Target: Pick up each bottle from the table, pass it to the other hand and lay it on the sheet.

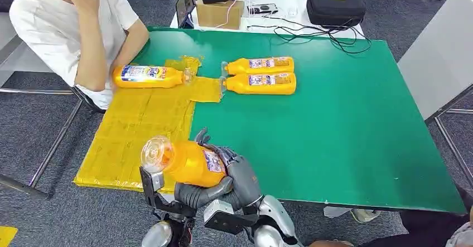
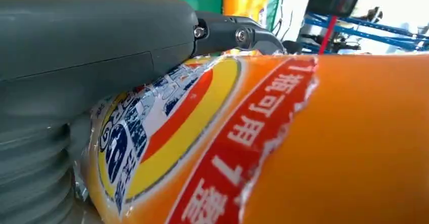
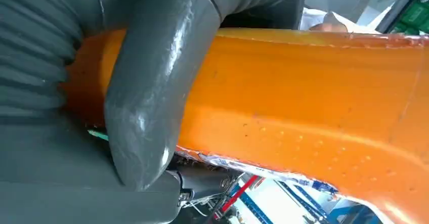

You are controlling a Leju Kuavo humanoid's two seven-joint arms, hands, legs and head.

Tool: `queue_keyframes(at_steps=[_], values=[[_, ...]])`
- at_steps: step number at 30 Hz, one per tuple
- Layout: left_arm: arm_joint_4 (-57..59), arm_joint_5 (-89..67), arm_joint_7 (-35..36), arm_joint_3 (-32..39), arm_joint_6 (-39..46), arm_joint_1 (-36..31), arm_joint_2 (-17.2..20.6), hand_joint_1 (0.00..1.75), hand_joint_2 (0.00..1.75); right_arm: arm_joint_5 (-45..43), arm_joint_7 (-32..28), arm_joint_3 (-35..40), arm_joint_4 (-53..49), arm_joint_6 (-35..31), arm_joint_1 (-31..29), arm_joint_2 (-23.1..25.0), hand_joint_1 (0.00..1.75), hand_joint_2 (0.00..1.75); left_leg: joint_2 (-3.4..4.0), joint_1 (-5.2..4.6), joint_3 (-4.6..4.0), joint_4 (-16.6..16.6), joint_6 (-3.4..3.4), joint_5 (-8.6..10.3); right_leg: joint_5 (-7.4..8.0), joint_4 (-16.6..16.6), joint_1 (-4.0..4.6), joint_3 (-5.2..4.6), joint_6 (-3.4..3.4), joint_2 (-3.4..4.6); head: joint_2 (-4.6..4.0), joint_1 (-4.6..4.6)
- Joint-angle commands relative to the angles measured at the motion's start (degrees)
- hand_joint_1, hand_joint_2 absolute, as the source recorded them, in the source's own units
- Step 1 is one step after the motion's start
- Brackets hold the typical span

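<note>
Both the left robot hand (image 1: 159,194) and the right robot hand (image 1: 240,172) grip the orange plastic bottle (image 1: 187,162) above the yellow sheet (image 1: 134,130), so an early release may drop it off the green desk (image 1: 334,130)

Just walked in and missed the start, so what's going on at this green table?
The robot is holding an orange bottle near the table's front edge, with both the left hand and the right hand on it, apparently mid-handover. One bottle already lies on the yellow sheet. Two more bottles lie side by side on the green table. A person in white sits at the far left corner.
</note>
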Motion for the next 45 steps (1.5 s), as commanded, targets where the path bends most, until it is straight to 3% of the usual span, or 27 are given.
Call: queue_keyframes(at_steps=[1, 3, 4, 5, 6, 7, 10, 11, 17, 26, 32, 34, 36, 37, 38, 40, 45], values=[[3.2, 1.7, 0.9, -0.4, -0.3, -3.1, -0.6, 0.00, 1.75, -0.1, -0.5, 7.1, 5.3, 1.1, -0.4, -0.9, 1.75, 1.75, -0.07, 0.02, 0.17, -0.1, -0.03, -0.03, -0.05, -0.1, 0.03, 0.20, -0.08, -0.09, 0.00, 0.02], [2.6, 3.9, 1.1, -0.2, -1.1, -3.4, -0.6, 0.00, 1.75, -1.0, -0.7, 8.0, 6.4, 1.6, 0.1, -0.6, 1.75, 1.75, -0.06, 0.07, 0.37, -0.1, -0.07, -0.12, -0.14, -0.1, 0.09, 0.41, -0.16, -0.10, 0.00, 0.02], [2.3, 5.5, 1.2, 0.1, -1.9, -3.4, -0.6, 0.19, 1.75, -1.2, -0.7, 8.4, 6.8, 1.7, 0.5, -0.5, 1.75, 1.75, -0.05, 0.05, 0.26, -0.1, -0.06, -0.07, -0.08, -0.1, 0.06, 0.30, -0.12, -0.08, 0.00, 0.02], [1.5, 6.5, 0.7, 0.2, -2.1, -3.3, -0.4, 1.55, 1.75, -1.5, -0.4, 8.9, 7.4, 1.5, 0.7, -0.7, 1.75, 1.75, -0.06, 0.05, 0.32, -0.1, -0.07, -0.10, -0.12, -0.1, 0.07, 0.35, -0.14, -0.09, 0.00, 0.02], [0.9, 7.0, 0.2, 0.3, -2.2, -3.2, -0.2, 1.75, 1.75, -1.4, 0.0, 9.2, 7.9, 1.4, 0.8, -0.9, 1.27, 1.75, -0.09, 0.09, 0.43, -0.1, -0.09, -0.14, -0.17, -0.1, 0.11, 0.48, -0.18, -0.13, 0.00, 0.00], [0.0, 7.4, -0.1, 0.5, -2.3, -3.0, -0.1, 1.75, 1.75, -1.2, 0.6, 9.2, 8.2, 0.9, 0.9, -1.0, 0.00, 1.75, -0.10, 0.07, 0.25, -0.1, -0.06, -0.07, -0.09, -0.1, 0.08, 0.29, -0.12, -0.13, 0.00, 0.02], [-2.3, 8.6, -1.2, 1.4, -2.3, -2.2, 0.2, 1.75, 1.75, -1.3, 1.0, 8.3, 8.1, -0.5, 2.1, -1.3, 0.00, 1.75, -0.11, 0.08, 0.35, -0.1, -0.07, -0.11, -0.14, -0.1, 0.10, 0.39, -0.14, -0.15, 0.00, 0.00], [-2.7, 9.3, -1.3, 1.9, -2.2, -1.9, 0.1, 1.75, 1.75, -1.8, 1.0, 7.7, 7.3, -0.9, 2.7, -1.4, 0.00, 0.00, -0.11, 0.05, 0.23, -0.1, -0.05, -0.06, -0.10, -0.1, 0.07, 0.26, -0.10, -0.14, 0.00, 0.02], [-2.9, 13.4, -0.3, 4.0, -1.2, -2.0, 0.2, 1.75, 1.75, -9.0, 0.4, 2.6, 0.5, -0.1, 6.6, -2.6, 0.00, 0.00, -0.22, 0.06, 0.29, 0.0, -0.05, -0.11, -0.19, -0.1, 0.08, 0.35, -0.13, -0.27, 0.00, 0.00], [-2.5, 14.4, 0.2, 4.7, -1.4, -2.2, 0.4, 1.75, 1.75, -9.3, 0.1, 1.1, -0.1, -0.3, 6.6, -3.9, 0.00, 0.00, -0.10, 0.03, 0.09, 0.0, -0.04, -0.01, -0.05, -0.1, 0.04, 0.10, -0.08, -0.14, 0.00, 0.00], [-3.1, 17.6, 0.3, 4.8, -5.3, -2.1, 1.0, 1.75, 1.75, -7.8, -4.5, -2.1, -6.2, -3.5, 8.2, -6.1, 0.00, 0.00, -0.12, 0.02, 0.25, 0.0, -0.05, -0.09, -0.14, -0.1, 0.05, 0.28, -0.12, -0.18, 0.00, 0.00], [-2.6, 9.6, -2.4, 5.0, 0.9, -3.4, 1.3, 1.75, 1.75, -6.1, -6.1, -3.2, -8.9, -5.5, 9.0, -6.2, 0.00, 0.00, -0.19, 0.04, 0.40, 0.0, -0.05, -0.16, -0.23, -0.1, 0.07, 0.46, -0.16, -0.25, 0.00, 0.00], [0.8, -14.1, -2.8, 4.8, 17.1, -7.1, 2.5, 1.75, 1.75, -4.8, -8.3, -3.3, -12.3, -7.8, 9.2, -6.2, 0.00, 0.00, -0.11, 0.01, 0.12, 0.0, -0.03, -0.05, -0.09, 0.0, 0.03, 0.16, -0.09, -0.16, 0.00, 0.02], [3.5, -23.1, -0.5, 5.7, 20.8, -9.4, 3.1, 1.64, 1.75, -4.1, -9.0, -2.5, -14.1, -8.2, 8.8, -6.3, 0.00, 0.00, -0.18, 0.01, 0.19, 0.0, -0.04, -0.07, -0.14, 0.0, 0.03, 0.25, -0.12, -0.23, 0.00, 0.04], [4.8, -27.0, -0.1, 7.5, 21.7, -10.7, 3.0, 1.62, 1.75, -4.0, -9.0, -2.1, -15.2, -8.4, 8.5, -6.2, 0.00, 0.00, -0.18, 0.00, 0.06, 0.0, -0.05, 0.00, -0.07, 0.0, 0.01, 0.11, -0.11, -0.21, 0.00, 0.02], [8.3, -34.0, 0.7, 11.0, 20.3, -13.7, 3.5, 1.75, 1.75, -5.4, -9.5, -1.3, -17.2, -7.9, 7.7, -6.1, 0.00, 0.00, -0.09, 0.00, 0.10, 0.0, -0.06, 0.01, -0.03, 0.0, 0.01, 0.12, -0.12, -0.11, 0.00, 0.04], [20.2, -54.7, 3.4, 14.4, 27.8, -21.1, 6.0, 1.75, 1.75, -11.0, -10.5, -2.8, -17.3, -5.8, 7.5, -5.2, 0.00, 0.00, -0.05, 0.00, 0.19, -0.1, -0.03, 0.07, 0.01, -0.1, 0.03, 0.21, -0.12, -0.07, 0.00, 0.02]])
